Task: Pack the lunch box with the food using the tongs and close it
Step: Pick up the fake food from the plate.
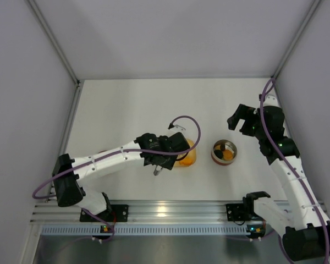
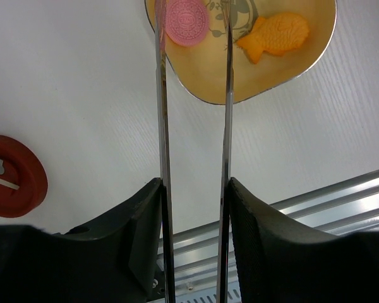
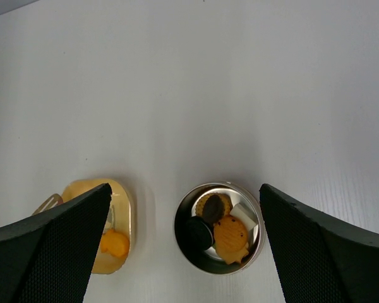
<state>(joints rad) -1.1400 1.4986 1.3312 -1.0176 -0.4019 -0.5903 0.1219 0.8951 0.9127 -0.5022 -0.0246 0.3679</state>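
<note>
While left gripper [image 2: 194, 184] clamps long thin silver tongs [image 2: 163, 126] astride round pink cookie [image 2: 186, 21], step: pick-up | next: squeeze, lift to red-banded steel lunch box [image 1: 223, 161]

No text, brand or nr. is readable; only a white mark [image 2: 1, 182] w/o letters on the red lid [image 2: 22, 189].

White table [image 1: 126, 110] bears a yellow dish [image 2: 271, 76], the steel lunch box [image 3: 180, 226] and its red lid [image 2: 12, 183]
</note>
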